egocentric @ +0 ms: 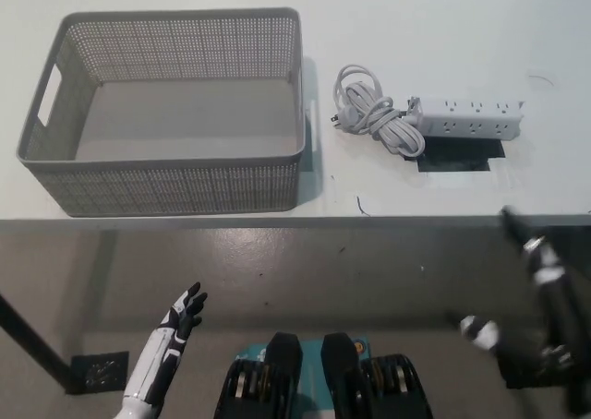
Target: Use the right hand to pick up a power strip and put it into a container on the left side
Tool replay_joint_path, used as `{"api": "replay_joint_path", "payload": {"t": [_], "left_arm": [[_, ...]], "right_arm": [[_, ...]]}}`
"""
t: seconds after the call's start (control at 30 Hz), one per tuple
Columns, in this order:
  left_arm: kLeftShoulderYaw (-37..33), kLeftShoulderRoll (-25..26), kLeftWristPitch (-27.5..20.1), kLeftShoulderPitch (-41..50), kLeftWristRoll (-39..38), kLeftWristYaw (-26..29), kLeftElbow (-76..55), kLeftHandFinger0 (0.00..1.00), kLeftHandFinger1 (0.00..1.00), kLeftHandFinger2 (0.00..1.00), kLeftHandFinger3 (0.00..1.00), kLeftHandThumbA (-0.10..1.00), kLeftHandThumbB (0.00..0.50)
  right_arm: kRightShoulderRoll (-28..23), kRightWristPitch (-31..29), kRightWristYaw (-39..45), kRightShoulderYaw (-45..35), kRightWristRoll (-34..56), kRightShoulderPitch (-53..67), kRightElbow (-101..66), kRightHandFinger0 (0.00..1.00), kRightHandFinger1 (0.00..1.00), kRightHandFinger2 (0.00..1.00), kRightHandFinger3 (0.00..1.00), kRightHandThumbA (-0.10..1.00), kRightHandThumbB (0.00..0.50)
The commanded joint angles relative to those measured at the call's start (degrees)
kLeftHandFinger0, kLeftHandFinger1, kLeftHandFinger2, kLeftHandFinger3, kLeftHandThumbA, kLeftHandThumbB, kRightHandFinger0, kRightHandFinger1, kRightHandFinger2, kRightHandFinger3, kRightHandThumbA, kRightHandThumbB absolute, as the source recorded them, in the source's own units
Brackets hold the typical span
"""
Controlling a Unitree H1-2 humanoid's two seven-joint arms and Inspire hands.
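Grey perforated plastic basket [166, 174] sits bare inside on the white counter [443, 22].
White power strip [466, 117] with coiled cord [374, 114] lies right of it; right hand [540, 262] grip unclear, left hand [185, 310] released, low.

The left hand [185, 310] has dark fingers on a slim white forearm. The right hand [536, 322] is black, with white and silvery patches along it.
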Motion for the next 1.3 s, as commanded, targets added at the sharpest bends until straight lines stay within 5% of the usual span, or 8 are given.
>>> {"api": "replay_joint_path", "payload": {"t": [0.0,0.2,0.37,0.8,0.93,1.07,1.23,1.27], "left_arm": [[-0.67,1.28,-5.73,-1.15,1.36,-1.18,-1.05,1.00,1.00,1.00,1.00,1.00,0.205],[-0.51,2.18,-4.80,-1.72,1.32,-1.58,-1.87,1.00,1.00,1.00,1.00,1.00,0.216],[-0.68,2.28,-5.39,-2.01,1.42,-1.64,-1.34,1.00,1.00,1.00,1.00,1.00,0.204],[-1.60,2.51,-5.51,-2.18,2.22,-1.77,-1.19,1.00,1.00,1.00,1.00,1.00,0.200],[-1.85,2.38,-5.51,-2.02,2.23,-1.77,-1.42,1.00,1.00,1.00,1.00,1.00,0.195],[-2.02,2.31,-5.39,-2.11,2.64,-1.63,-1.54,1.00,1.00,1.00,1.00,1.00,0.200],[-2.19,2.46,-4.73,-1.83,2.45,-2.05,-2.21,1.00,1.00,1.00,1.00,1.00,0.211],[-2.25,2.58,-4.77,-1.88,2.61,-2.09,-2.14,1.00,1.00,1.00,1.00,1.00,0.217]], "right_arm": [[-16.66,23.11,12.33,-5.10,-3.95,-17.47,-16.16,1.00,1.00,1.00,1.00,1.00,0.408],[-27.00,34.58,24.89,2.77,-5.39,-45.18,-2.16,1.00,1.00,1.00,1.00,1.00,0.351],[-26.59,35.85,30.17,9.56,-9.31,-59.60,14.89,1.00,1.00,1.00,1.00,1.00,0.357],[-12.96,24.09,36.49,23.99,-14.15,-87.14,73.84,1.00,1.00,1.00,1.00,1.00,0.351],[-10.08,24.30,34.06,26.25,-15.25,-89.73,81.27,1.00,1.00,1.00,1.00,1.00,0.385],[-7.13,24.60,31.81,26.42,-13.53,-90.94,87.27,1.00,1.00,1.00,1.00,1.00,0.339],[-5.22,26.98,30.22,28.37,-13.67,-91.31,91.51,1.00,1.00,1.00,1.00,1.00,0.408],[-4.83,26.68,31.72,29.09,-13.76,-91.12,92.43,1.00,1.00,1.00,1.00,1.00,0.361]]}}
